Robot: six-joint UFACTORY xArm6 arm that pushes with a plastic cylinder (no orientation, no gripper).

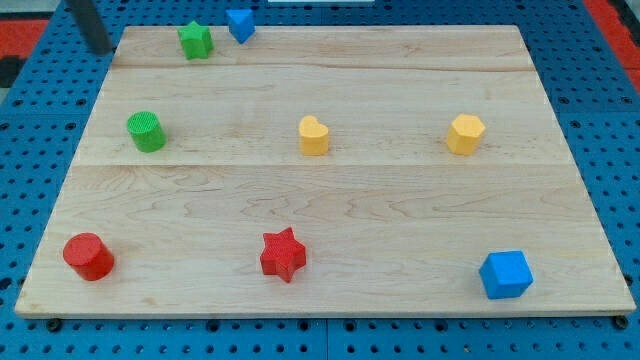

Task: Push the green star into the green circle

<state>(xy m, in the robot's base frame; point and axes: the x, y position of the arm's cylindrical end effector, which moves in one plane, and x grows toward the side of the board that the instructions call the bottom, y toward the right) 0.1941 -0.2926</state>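
The green star [196, 40] sits near the view's top left of the wooden board [400, 200]. The green circle [146, 131] stands below it and a little to the left, well apart from it. My tip [100, 48] is at the view's top left, just off the board's corner, to the left of the green star and not touching any block.
A small blue block [240, 24] lies just right of the green star at the top edge. A yellow heart [314, 135] and a yellow hexagon [465, 134] sit mid-board. A red cylinder [88, 256], a red star [283, 254] and a blue cube [505, 274] lie along the bottom.
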